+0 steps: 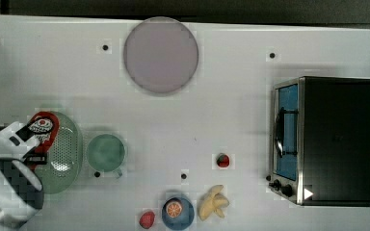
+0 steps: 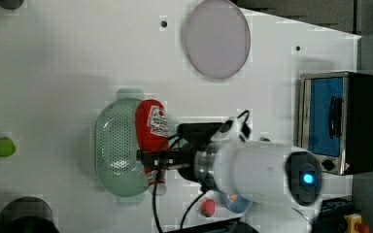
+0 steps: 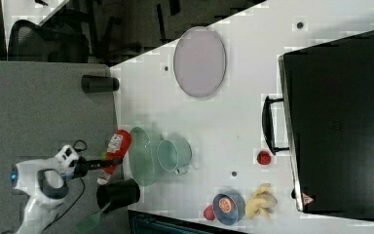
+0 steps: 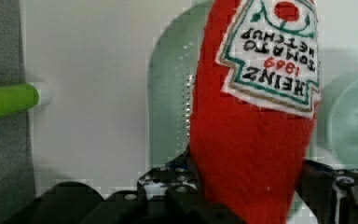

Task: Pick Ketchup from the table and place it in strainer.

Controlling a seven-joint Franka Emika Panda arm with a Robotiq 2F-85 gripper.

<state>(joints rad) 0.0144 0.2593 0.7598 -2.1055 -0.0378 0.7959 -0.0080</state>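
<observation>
The black two-fingered gripper was clamped on the soft red ketchup bottle with a white label, held over the pale green perforated oval strainer near the white table's edge; pickup was judged done, release remaining.

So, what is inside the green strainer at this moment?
The strainer shows a bare perforated bottom. The ketchup, held by the gripper, overlaps its edge and covers part of it, so that part cannot be seen.
</observation>
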